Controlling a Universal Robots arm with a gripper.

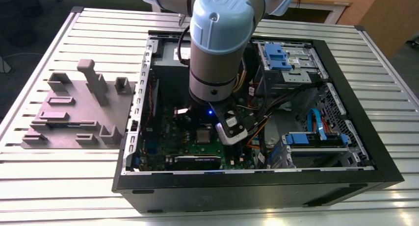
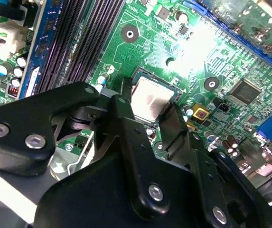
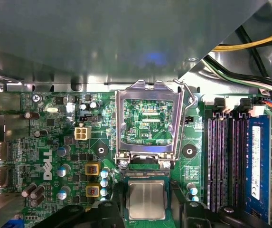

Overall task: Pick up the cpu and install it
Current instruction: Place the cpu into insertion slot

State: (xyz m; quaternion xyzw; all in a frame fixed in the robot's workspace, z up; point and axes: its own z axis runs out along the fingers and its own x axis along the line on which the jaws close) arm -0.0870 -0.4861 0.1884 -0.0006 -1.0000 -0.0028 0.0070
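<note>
Two black fingers (image 2: pixel 126 137) of the gripper (image 2: pixel 147 126) stand spread on opposite sides of the small flat square silvery cpu (image 2: pixel 148 99), not pressing it, while it lies flat in the socket of the green motherboard (image 3: pixel 50 147), below the raised metal frame (image 3: pixel 147 118).

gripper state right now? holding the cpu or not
gripper: fingers sit either side of the cpu in its socket; whether they clamp it cannot be told.

The black gripper (image 2: pixel 147 126) fingers are covering the cpu's (image 2: pixel 149 100) near edge in the second wrist view; whether they are clamping it cannot be determined.
</note>
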